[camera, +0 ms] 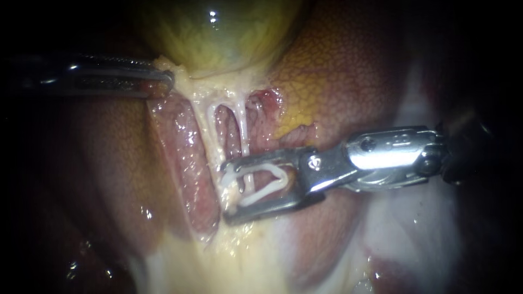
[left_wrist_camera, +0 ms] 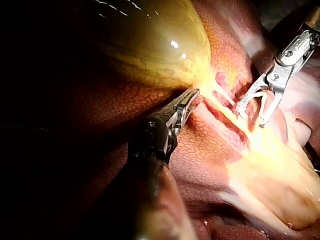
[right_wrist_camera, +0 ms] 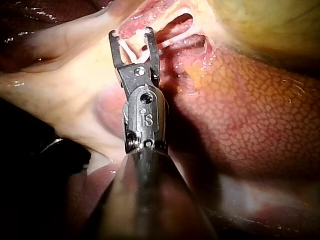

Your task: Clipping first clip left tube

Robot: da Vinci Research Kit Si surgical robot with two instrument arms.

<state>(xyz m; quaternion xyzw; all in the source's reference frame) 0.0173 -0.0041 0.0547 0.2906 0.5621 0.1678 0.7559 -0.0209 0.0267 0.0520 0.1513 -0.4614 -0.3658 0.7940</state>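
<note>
Right tool (camera: pixel 225 191) wide around its open clip (camera: pixel 267 190); left tool (camera: pixel 169 81) tight on gallbladder (camera: pixel 218 32).

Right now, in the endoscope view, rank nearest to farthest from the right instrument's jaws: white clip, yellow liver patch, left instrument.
1. White clip: held between those jaws.
2. Yellow liver patch: just above them.
3. Left instrument: far off, upper left.

left instrument (camera: pixel 165 81) jaws seem clamped on tissue (camera: pixel 173 69); right instrument (camera: pixel 225 191) jaws stand wide, cradling a clip (camera: pixel 266 191).
</note>
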